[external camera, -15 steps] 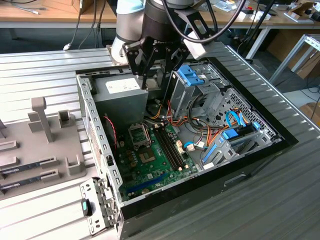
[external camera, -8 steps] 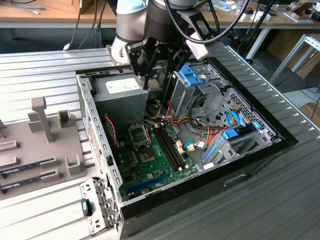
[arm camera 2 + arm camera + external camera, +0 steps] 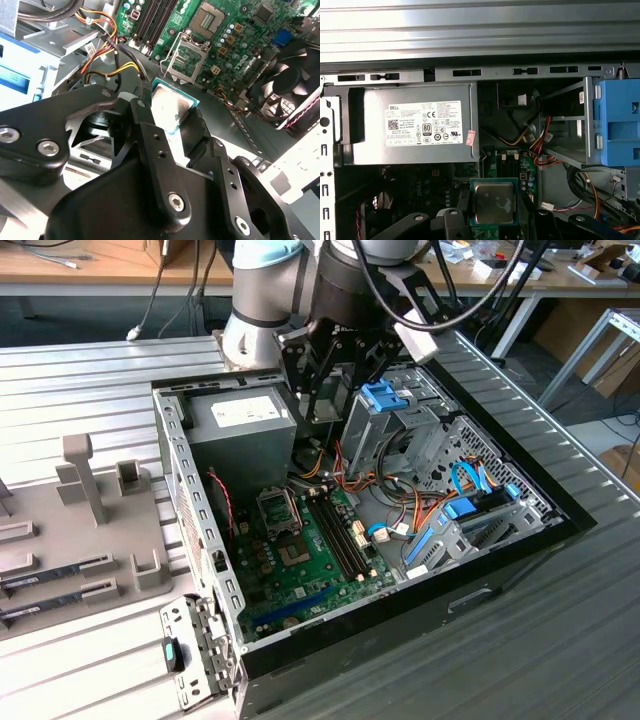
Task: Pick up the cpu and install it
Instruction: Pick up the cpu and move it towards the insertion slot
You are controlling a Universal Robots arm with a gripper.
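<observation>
Exterior view: an open computer case (image 3: pixel 455 592) lies on its side on the slatted metal table (image 3: pixel 100 370), with a grey fixture tray (image 3: pixel 60 530) beside it at the exterior view's left. Inside the case, the green motherboard (image 3: pixel 305 560) shows its socket (image 3: pixel 278 510) uncovered. Farther back, the gripper (image 3: pixel 328 400) hangs above the board, between the power supply (image 3: pixel 240 425) and the blue drive bay (image 3: pixel 385 398). In the second wrist view, the fingers (image 3: pixel 145 112) are clamped on the cpu (image 3: pixel 172 106). Its silvery top is visible, and it is held in the air, apart from the socket.
</observation>
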